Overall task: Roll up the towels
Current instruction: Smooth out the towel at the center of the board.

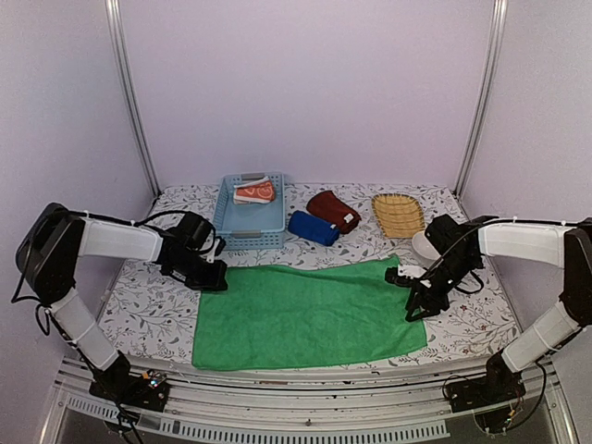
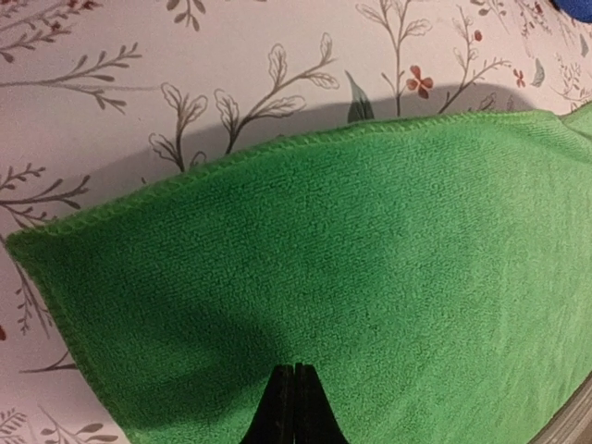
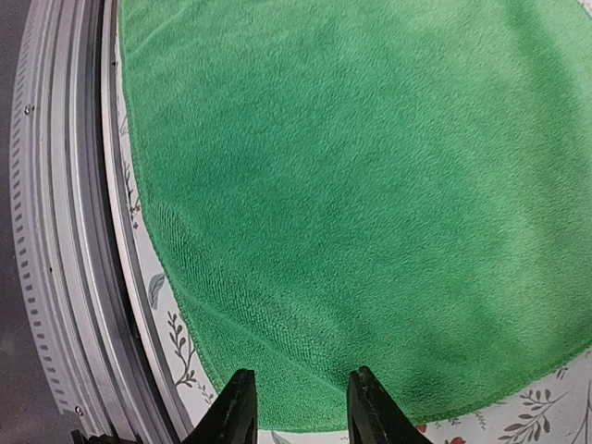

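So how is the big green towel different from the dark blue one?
The green towel lies spread out flat; the dark blue towel is rolled into a small bundle. The green towel covers much of the near side of the flowered table cover; the dark blue towel takes a small spot farther back, beside the light blue basket. Both are plain cloths lying on that cover.
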You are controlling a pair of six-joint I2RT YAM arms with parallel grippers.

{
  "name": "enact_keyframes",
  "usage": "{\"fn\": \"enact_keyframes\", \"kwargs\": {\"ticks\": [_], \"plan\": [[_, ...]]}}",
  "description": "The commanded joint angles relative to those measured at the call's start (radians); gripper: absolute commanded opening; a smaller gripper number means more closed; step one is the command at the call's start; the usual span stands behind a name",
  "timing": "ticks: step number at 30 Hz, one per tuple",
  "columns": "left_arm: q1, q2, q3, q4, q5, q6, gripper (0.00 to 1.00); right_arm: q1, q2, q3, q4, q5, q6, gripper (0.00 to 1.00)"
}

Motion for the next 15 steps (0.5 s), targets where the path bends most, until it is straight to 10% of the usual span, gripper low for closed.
{"fn": "enact_keyframes", "kwargs": {"ticks": [1,15], "plan": [[0.053,0.038,0.043,-0.006,-0.015,0.032,0.02,0.017,0.003,-0.038,-0.001,0.077,-0.051,0.36],[0.151,0.18,0.109,0.032,0.007,0.086,0.0,0.129,0.059,-0.176,0.064,0.239,-0.03,0.32]]}}
